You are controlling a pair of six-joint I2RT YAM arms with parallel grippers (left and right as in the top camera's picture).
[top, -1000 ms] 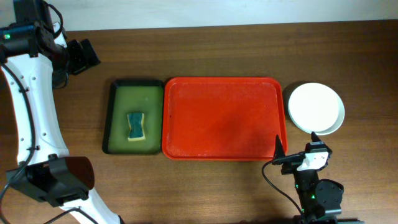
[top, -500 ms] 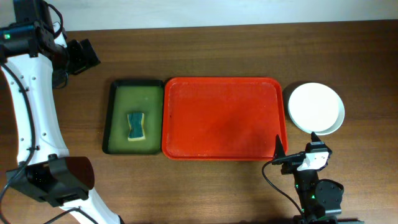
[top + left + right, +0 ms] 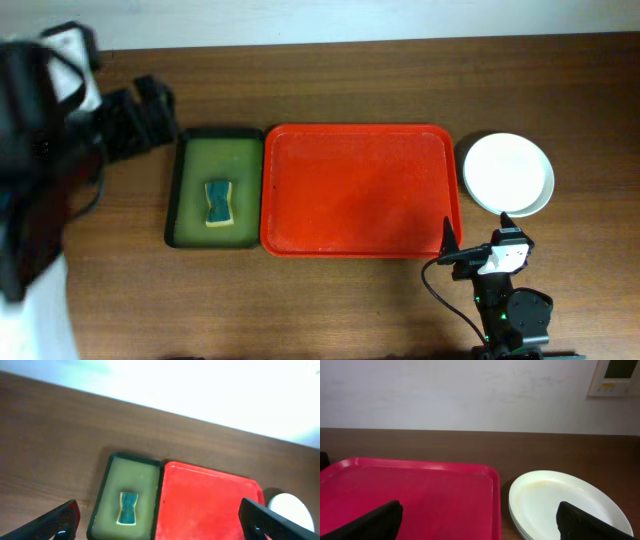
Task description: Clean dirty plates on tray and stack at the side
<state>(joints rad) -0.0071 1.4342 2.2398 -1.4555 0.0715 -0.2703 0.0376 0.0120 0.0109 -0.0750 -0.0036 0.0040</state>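
The red tray [image 3: 355,190] lies mid-table with nothing on it; it also shows in the left wrist view [image 3: 210,505] and the right wrist view [image 3: 410,495]. The plates [image 3: 508,173] sit stacked on the table just right of the tray, a white one on top, and show in the right wrist view [image 3: 565,502] and the left wrist view [image 3: 287,507]. My left gripper [image 3: 140,118] is open and empty, high over the table's far left [image 3: 160,527]. My right gripper [image 3: 477,230] is open and empty, low at the tray's front right corner [image 3: 480,530].
A dark green tray [image 3: 215,150] with a black rim lies against the red tray's left side and holds a blue-and-yellow sponge [image 3: 218,203]. The left arm [image 3: 35,190] is a large blur over the table's left edge. A wall stands behind the table.
My left arm has swung and now looks large and blurred, and its gripper has risen. The right arm, the plates and the trays have not moved.
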